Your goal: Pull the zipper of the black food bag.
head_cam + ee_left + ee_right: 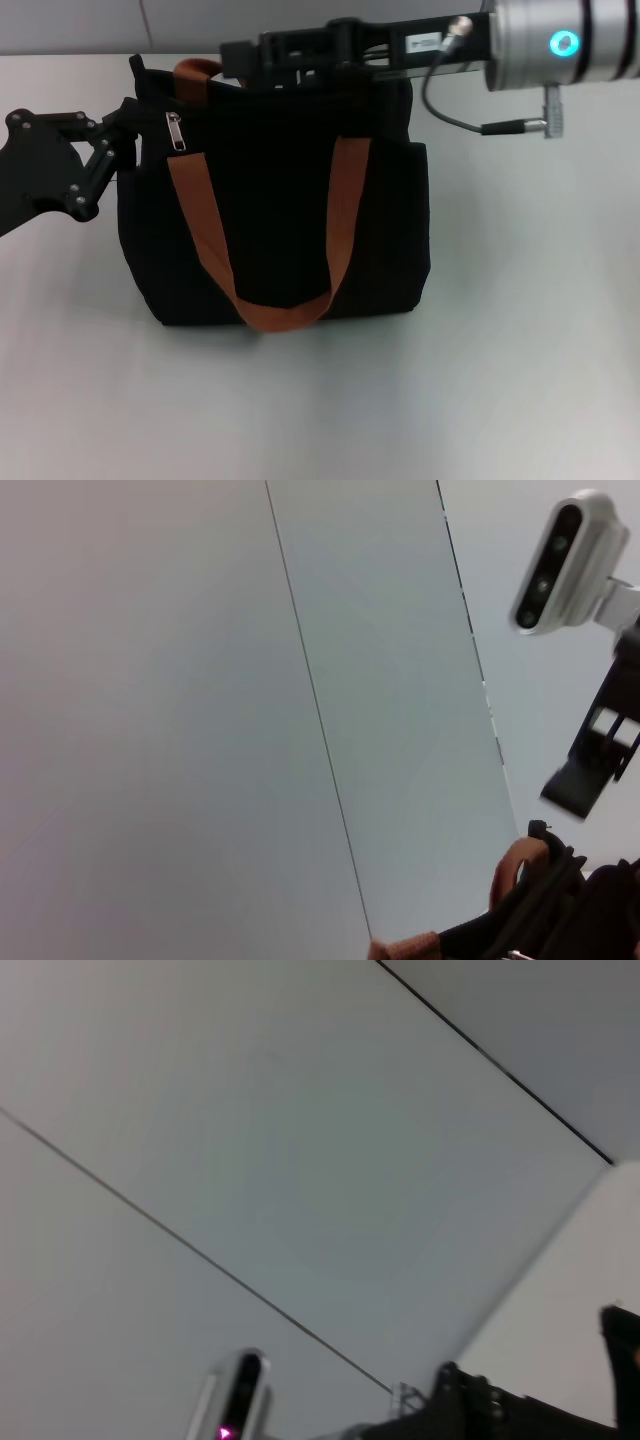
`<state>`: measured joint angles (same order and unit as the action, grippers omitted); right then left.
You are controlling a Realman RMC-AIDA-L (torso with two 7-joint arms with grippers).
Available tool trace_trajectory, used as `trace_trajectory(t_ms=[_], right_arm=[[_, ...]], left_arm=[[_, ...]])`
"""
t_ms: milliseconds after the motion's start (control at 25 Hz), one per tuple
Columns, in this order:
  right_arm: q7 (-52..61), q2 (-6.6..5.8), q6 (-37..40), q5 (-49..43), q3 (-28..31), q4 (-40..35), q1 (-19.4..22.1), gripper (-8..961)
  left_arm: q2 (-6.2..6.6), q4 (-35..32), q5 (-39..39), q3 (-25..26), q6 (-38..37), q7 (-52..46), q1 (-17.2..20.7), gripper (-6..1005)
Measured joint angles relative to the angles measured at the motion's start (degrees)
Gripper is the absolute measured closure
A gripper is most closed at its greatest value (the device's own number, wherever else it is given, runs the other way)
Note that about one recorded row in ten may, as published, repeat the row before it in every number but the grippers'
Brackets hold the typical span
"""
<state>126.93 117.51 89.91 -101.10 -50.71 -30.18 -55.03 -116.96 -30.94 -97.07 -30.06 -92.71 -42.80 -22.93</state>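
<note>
One black food bag [280, 215], two brown straps [265, 240]; left gripper [125, 135] clenched on the bag's corner, right gripper [250, 55] jaws unclear.

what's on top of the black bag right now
The right end effector reaches across the top of the boxy black fabric food bag, over its rear rust-brown strap. It covers the opening; contents are hidden.

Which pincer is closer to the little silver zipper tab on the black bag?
The left one. The left pincer sits at the bag's upper corner, right beside the zipper tab. The right pincer reaches over the bag's top edge, a bit farther from the tab.
</note>
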Motion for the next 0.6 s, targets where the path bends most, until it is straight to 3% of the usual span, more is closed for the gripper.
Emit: trace_trajectory(t_ms=[600], right_arm=[[6.33, 0.72, -7.0, -2.17, -7.72, -0.43, -4.56, 215]], left_arm=[[0.05, 0.08, 0.22, 0.0, 0.14, -0.24, -0.41, 972]])
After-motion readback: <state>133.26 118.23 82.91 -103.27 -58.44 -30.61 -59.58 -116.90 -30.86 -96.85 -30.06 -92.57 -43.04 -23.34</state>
